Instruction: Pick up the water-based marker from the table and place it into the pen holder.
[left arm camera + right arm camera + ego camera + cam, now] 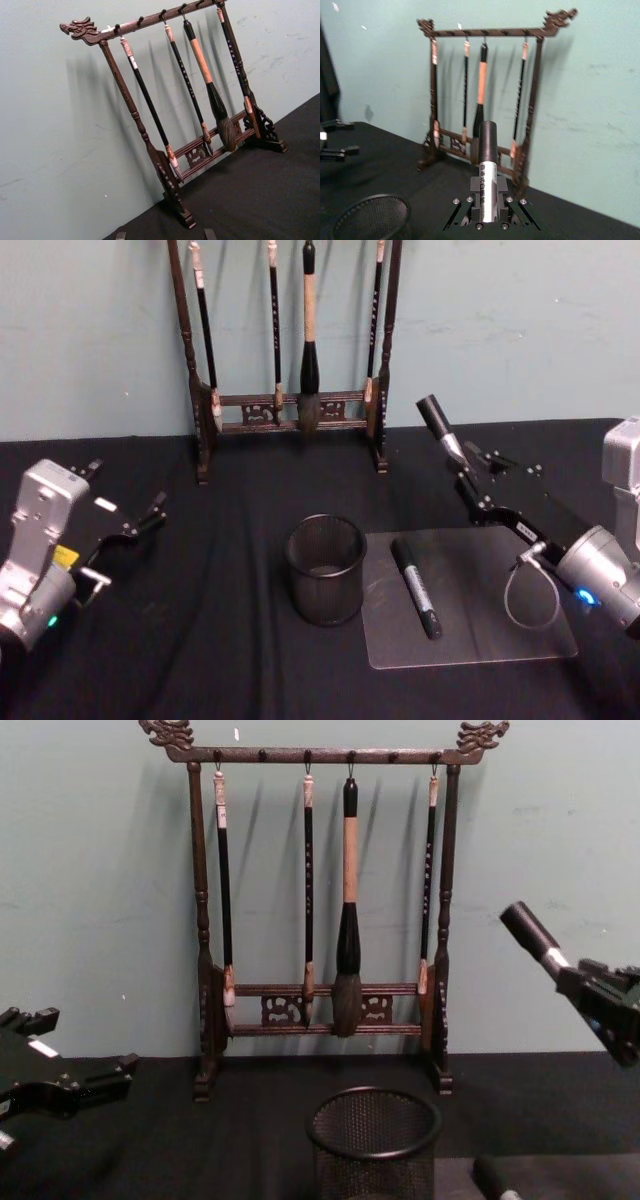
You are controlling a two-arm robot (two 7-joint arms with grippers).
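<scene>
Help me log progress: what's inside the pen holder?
Nothing visible: the pen holder shows a bare floor through its open top; the rim hides its near inner wall. A marker is clamped in the right tool, outside it.

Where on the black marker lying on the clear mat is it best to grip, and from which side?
Probably at mid-barrel, on the label of the black marker, coming down from above. It lies flat on the clear mat with room on both long sides, so a grip across its width fits.

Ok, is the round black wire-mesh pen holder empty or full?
Empty. The head view looks into the pen holder down to its bare floor; one black marker lies on the clear mat beside it.
</scene>
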